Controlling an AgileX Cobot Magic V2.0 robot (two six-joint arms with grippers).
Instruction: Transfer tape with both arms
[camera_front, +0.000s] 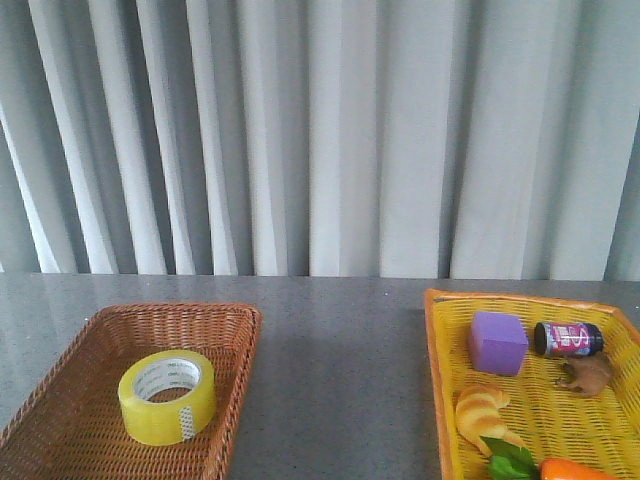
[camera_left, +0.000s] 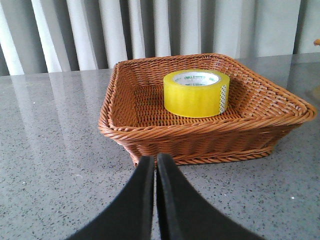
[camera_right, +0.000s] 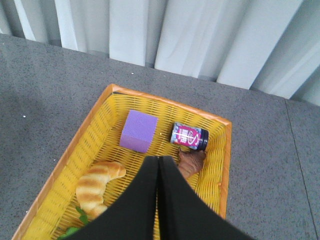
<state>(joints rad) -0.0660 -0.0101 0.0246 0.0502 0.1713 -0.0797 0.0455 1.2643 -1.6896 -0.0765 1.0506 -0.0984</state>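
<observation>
Lab-like setup; grey curtain (camera_front: 330, 140); speckled table (camera_front: 340, 360).

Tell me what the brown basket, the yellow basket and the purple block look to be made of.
Brown basket: woven wicker or rattan, going by its braided rim and slightly glossy strands. Yellow basket: probably moulded plastic, given its uniform lattice, bright colour and orange rim. Purple block: possibly foam or matte plastic; flat, dull faces with soft edges leave it open.
</observation>
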